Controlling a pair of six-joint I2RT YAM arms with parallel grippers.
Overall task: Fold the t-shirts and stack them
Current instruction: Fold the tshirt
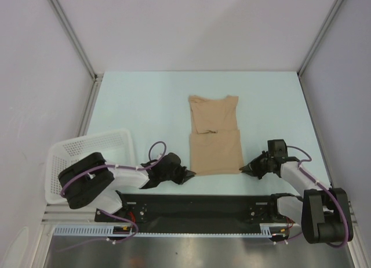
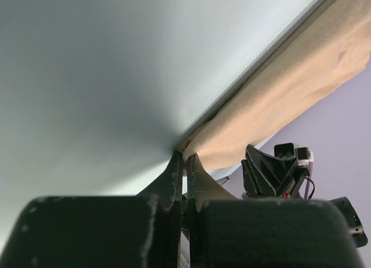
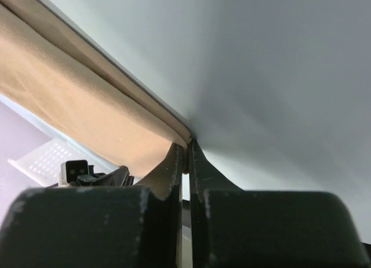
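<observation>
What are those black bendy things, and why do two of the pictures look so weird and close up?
Those are two robot arms bolted at the near edge of a pale table. One picture comes from a camera above and behind them. The other two come from small cameras on the arms' wrists, so everything there looks huge and tilted.

A tan t-shirt lies flat in the middle, already partly folded. A white plastic basket sits at the left.

Each arm ends in a pincher with two jaws. The left gripper is pinched shut on the shirt's near corner on its side, and the right gripper is shut on the other near corner. They look ready to lift that edge together, probably for another fold.
</observation>
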